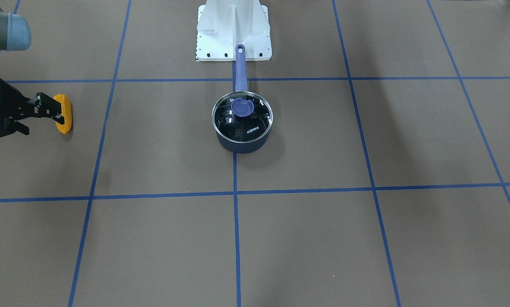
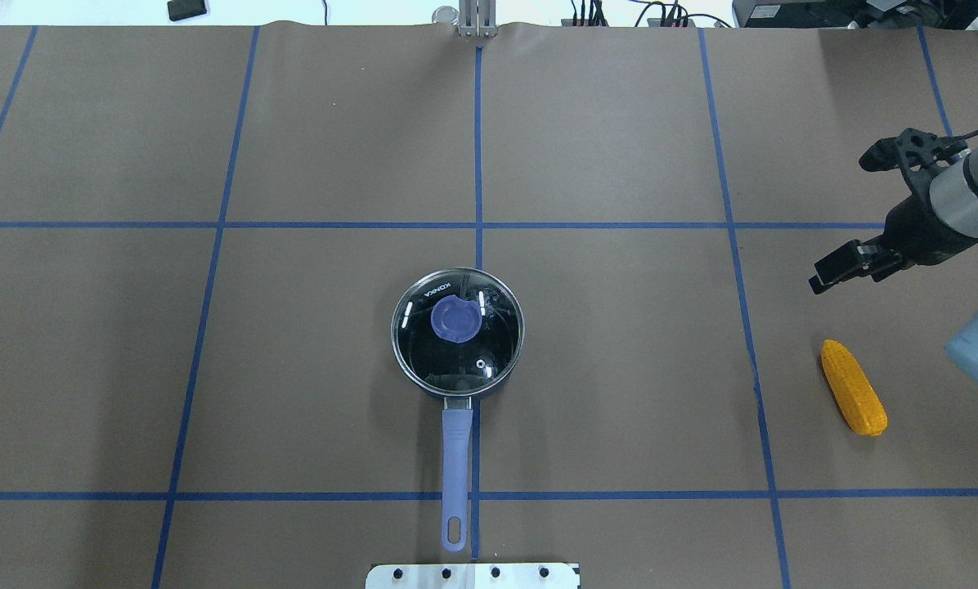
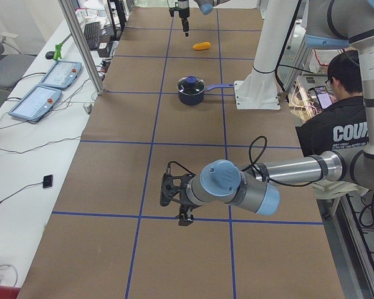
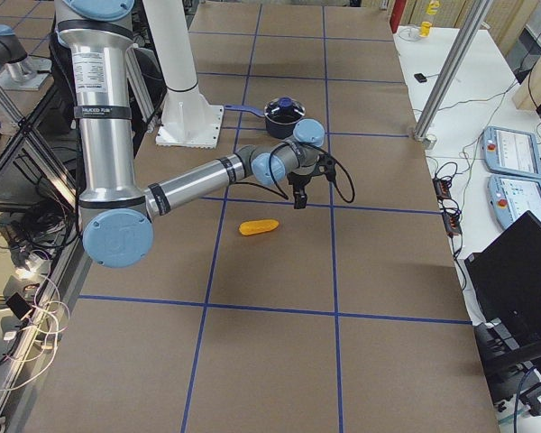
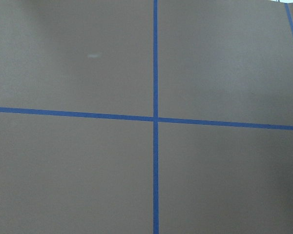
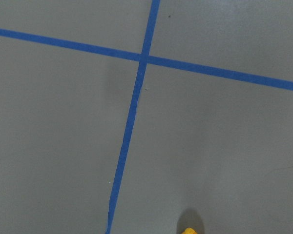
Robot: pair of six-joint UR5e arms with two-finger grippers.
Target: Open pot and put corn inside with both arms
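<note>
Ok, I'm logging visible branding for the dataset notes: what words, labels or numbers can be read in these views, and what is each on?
"KONKA": white lettering on the glass lid of the pot.
"COU": white letters on the operator's black shirt in the exterior left view; the rest is hidden.
Dark printed label on the right arm, in the exterior right view: too small to read.
</note>
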